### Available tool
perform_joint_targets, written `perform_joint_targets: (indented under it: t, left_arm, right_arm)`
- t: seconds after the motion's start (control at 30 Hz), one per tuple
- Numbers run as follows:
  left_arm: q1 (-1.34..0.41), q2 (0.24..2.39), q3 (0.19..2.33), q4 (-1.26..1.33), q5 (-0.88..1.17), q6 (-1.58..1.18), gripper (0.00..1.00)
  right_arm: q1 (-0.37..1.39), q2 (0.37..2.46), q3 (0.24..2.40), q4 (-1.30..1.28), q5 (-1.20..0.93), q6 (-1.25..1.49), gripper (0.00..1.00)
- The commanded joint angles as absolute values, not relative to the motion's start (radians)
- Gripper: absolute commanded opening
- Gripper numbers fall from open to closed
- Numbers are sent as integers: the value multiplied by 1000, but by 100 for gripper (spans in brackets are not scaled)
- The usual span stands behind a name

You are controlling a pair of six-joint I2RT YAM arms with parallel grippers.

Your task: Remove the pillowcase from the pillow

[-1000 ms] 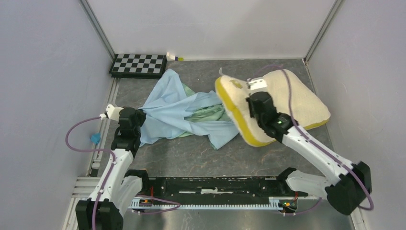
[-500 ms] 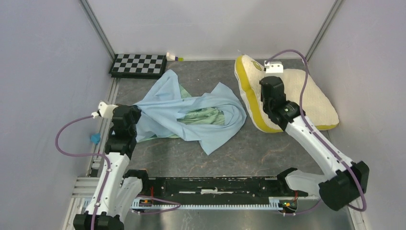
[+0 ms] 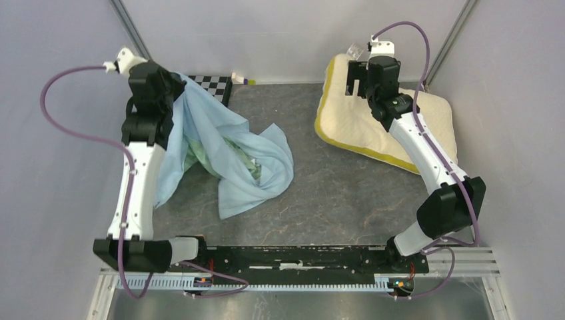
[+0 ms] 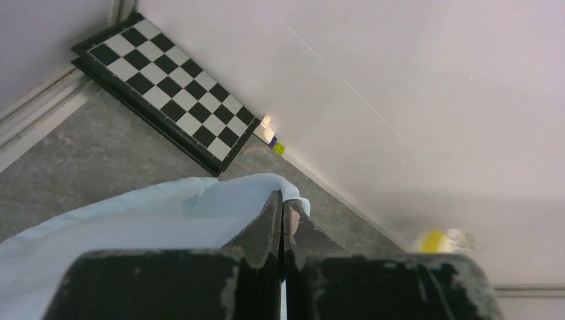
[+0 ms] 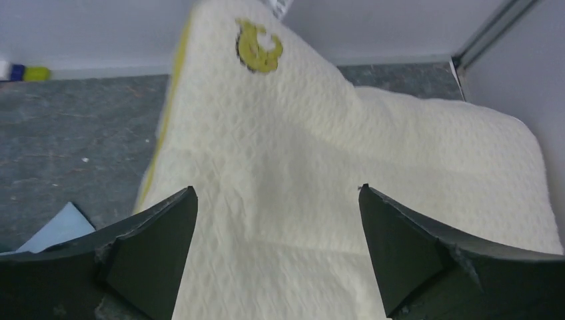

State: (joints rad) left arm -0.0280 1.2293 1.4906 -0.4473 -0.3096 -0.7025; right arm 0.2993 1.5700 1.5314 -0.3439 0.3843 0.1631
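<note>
Blue cloth of the pillowcase (image 3: 206, 120) is pinched tight in the left gripper (image 4: 283, 203) and held up high, so it hangs apart from the pillow (image 3: 346, 120) — which lies bare (far right corner) under the right gripper (image 5: 276, 200), spread wide, holding nothing.

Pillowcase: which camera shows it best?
Top external: the whole blue pillowcase shows, one end held up by the left pincer, the rest trailing on the table. Left wrist shows only the pinched fold; right wrist only a small blue corner, low left.
</note>
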Motion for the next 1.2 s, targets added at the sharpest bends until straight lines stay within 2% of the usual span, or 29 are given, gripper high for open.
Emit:
perform_joint_targets:
  t: [0.0, 0.17, 0.3, 0.33, 0.4, 0.47, 0.5, 0.6, 0.73, 0.87, 1.0, 1.17]
  left_arm:
    - [-26, 1412, 1742, -462, -109, -597, 2]
    - [-95, 1581, 1966, -356, 98, -666, 2]
    - [-145, 1633, 1994, -220, 194, -700, 3]
    - [-148, 1643, 2000, -219, 210, -706, 7]
    - [-152, 1650, 2004, -253, 209, -695, 43]
    - [-161, 1646, 2003, -336, 158, -639, 84]
    - [-168, 1635, 2001, -388, 114, -589, 99]
    - [-211, 1557, 1927, -465, -25, -430, 100]
    - [-274, 1362, 1613, -373, -153, -352, 100]
    - [-289, 1135, 1211, -155, -124, -343, 100]
    - [-292, 988, 835, 46, -187, -341, 100]
    - [-293, 945, 622, 113, -228, -266, 100]
  right_arm:
    - [303, 1507, 1552, -250, 217, 135, 98]
    - [302, 1423, 1473, -195, 159, 119, 98]
    - [302, 1342, 1385, -169, 146, 85, 98]
    - [302, 1320, 1354, -157, 154, 75, 98]
    - [301, 1266, 1279, -123, 197, 67, 98]
    - [301, 1213, 1195, -85, 237, 51, 98]
    - [300, 1190, 1156, -58, 250, 39, 98]
    - [298, 1103, 1011, 30, 286, 8, 98]
    - [299, 941, 744, 231, 284, -68, 98]
    - [299, 816, 491, 382, 286, -61, 98]
    - [299, 766, 305, 435, 240, -2, 98]
    - [299, 716, 85, 637, 273, 8, 98]
